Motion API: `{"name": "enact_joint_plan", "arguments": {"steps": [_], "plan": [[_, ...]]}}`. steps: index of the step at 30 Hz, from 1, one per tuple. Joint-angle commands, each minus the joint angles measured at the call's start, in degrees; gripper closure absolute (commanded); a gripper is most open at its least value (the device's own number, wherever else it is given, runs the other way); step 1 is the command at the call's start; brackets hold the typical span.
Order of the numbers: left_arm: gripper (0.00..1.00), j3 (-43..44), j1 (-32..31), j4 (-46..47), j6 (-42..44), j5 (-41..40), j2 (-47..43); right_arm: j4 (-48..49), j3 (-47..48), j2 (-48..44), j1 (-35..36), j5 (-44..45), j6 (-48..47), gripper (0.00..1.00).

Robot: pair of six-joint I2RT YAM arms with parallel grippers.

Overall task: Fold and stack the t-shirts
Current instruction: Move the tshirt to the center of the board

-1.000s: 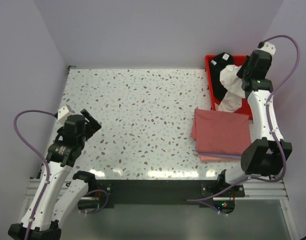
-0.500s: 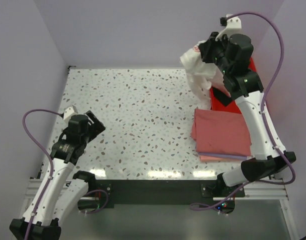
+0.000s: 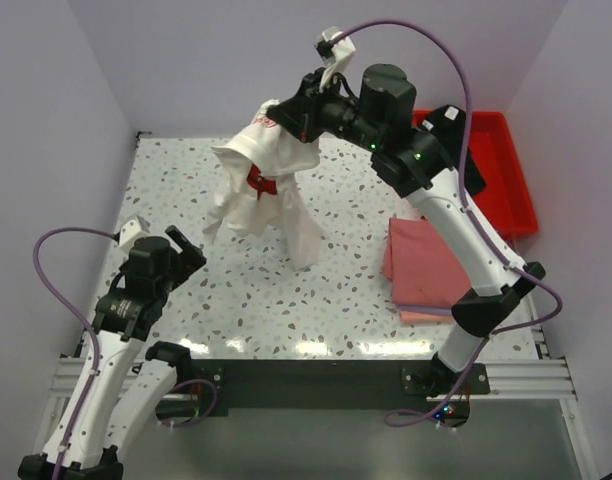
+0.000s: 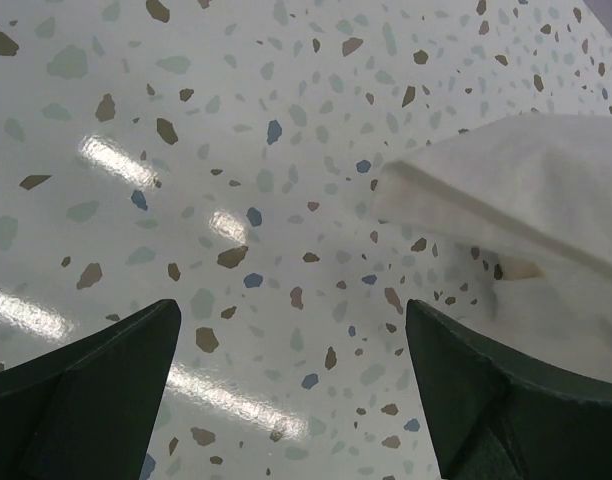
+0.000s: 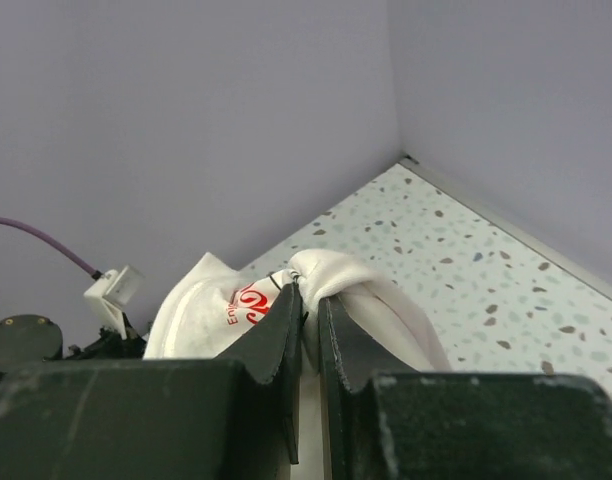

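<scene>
Aloft, right hand (image 5: 311, 300) clamped on white t-shirt (image 3: 261, 185), draped below it, perhaps brushing table (image 3: 336, 290).

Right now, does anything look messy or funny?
Yes. The white shirt hangs crumpled from the right gripper, pinched at one bunched spot above the table instead of lying flat. The pink stack on the table looks fairly neat.

speckled table (image 3: 316, 300). a white t-shirt (image 3: 261, 190) dangles over the middle toward 11 o'clock, blocking passage there. the right arm (image 3: 456, 215) arches above the 3 o'clock side. folded pink shirts (image 3: 441, 265) fill 3 to 4 o'clock; a red tray (image 3: 506, 170) sits at 2 o'clock. bare tabletop shows from 5 to 7 o'clock.
</scene>
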Motion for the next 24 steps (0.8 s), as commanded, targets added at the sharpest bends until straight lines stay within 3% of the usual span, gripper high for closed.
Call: {"name": "enact_joint_plan", "arguments": {"steps": [1, 5, 9, 10, 14, 17, 18, 19, 22, 24], "plan": [[0.00, 3.7, 0.3, -3.6, -1.3, -2.4, -1.6, 9.9, 5.6, 2.9, 1.6, -5.5, 5.0, 1.00], [0.00, 4.4, 0.3, -5.6, -2.1, -3.3, -3.2, 14.0, 2.5, 4.5, 1.7, -4.9, 7.8, 1.00], [0.00, 4.4, 0.3, -5.9, -2.3, -3.3, -4.1, 12.8, -10.3, 1.6, 1.2, 1.4, 4.3, 1.00], [0.00, 4.0, 0.3, -5.7, -2.5, -3.1, -3.9, 12.8, -13.8, -1.0, 0.8, 3.5, 3.6, 0.95], [0.00, 1.5, 0.3, -2.6, -2.5, 0.8, -1.9, 15.2, -35.6, -4.9, -6.4, 2.5, 7.4, 0.89], [0.00, -1.6, 0.3, 1.6, -1.7, 5.2, 1.1, 15.8, -40.1, -0.7, -15.4, -0.5, 9.7, 0.83], [0.00, -2.4, 0.3, 2.8, -1.3, 6.6, 1.9, 13.5, -39.6, 0.9, -18.4, 0.1, 8.9, 0.79], [0.00, -3.8, 0.3, 5.0, -0.9, 7.8, 2.8, 11.4, -38.7, 2.4, -19.5, 0.9, 8.0, 0.54], [0.00, -6.5, 0.3, 9.2, 0.3, 12.4, 6.5, 2.3, -33.3, 6.8, -21.6, 3.0, 3.6, 0.01], [0.00, -8.4, 0.3, 13.1, 0.5, 14.1, 9.0, 2.2, -34.2, 5.4, -21.6, 2.6, 2.4, 0.01]]}}
